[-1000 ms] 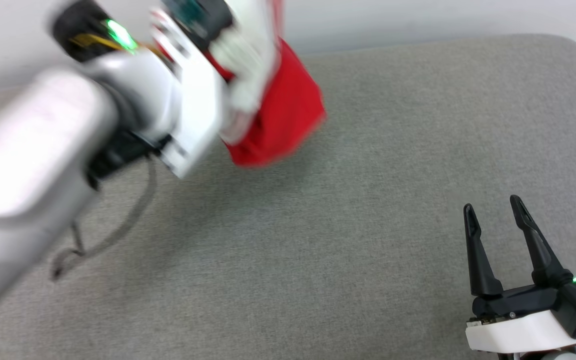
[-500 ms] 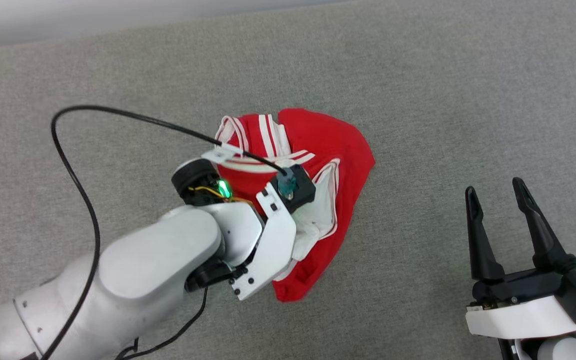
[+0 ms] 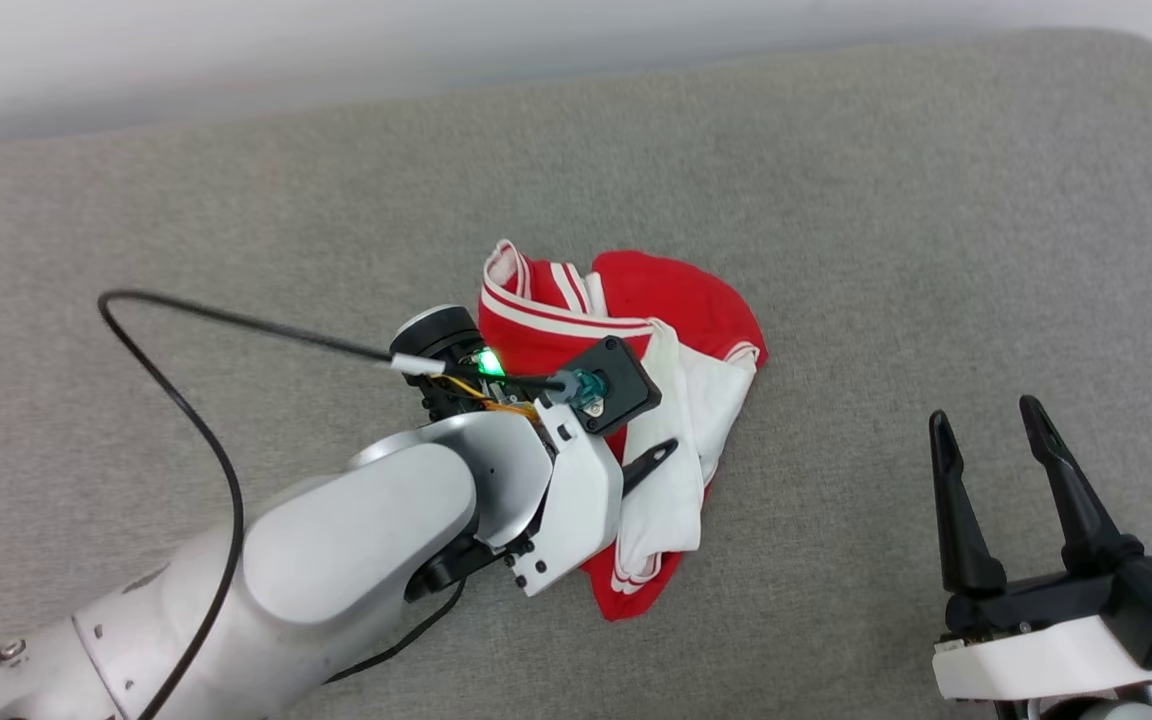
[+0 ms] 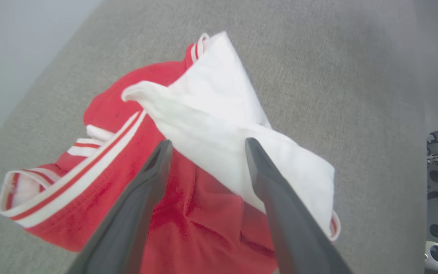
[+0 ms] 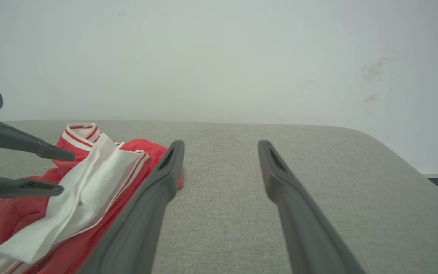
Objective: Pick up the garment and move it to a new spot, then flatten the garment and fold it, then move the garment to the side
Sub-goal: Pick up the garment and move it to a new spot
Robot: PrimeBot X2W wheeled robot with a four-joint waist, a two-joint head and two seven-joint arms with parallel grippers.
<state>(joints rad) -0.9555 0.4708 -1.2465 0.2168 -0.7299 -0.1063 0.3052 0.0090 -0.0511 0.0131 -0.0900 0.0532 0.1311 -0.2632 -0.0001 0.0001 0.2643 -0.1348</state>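
The garment [image 3: 676, 300] lies crumpled on the grey surface, red with white sleeves and red-white stripe trim; its print is hidden. My left gripper [image 4: 207, 146] hovers just over it, open, and its two fingers straddle a raised white sleeve fold without pinching it. One left finger [image 3: 651, 462] pokes out from under the wrist. In the right wrist view the garment [image 5: 89, 179] sits at the left, with the left gripper [image 5: 67, 172] spread above it. My right gripper [image 3: 983, 413] stands open and empty at the lower right, well clear of the garment [image 4: 211, 95].
The grey padded surface [image 3: 836, 200] stretches wide around the garment and ends in a rounded far right corner. A pale wall [image 3: 236, 50] runs behind it. A black cable [image 3: 166, 400] loops off my left arm over the surface.
The garment hung in the air from my shut left gripper, then came down onto the surface. The left gripper has opened and let it go. The head camera also shifted.
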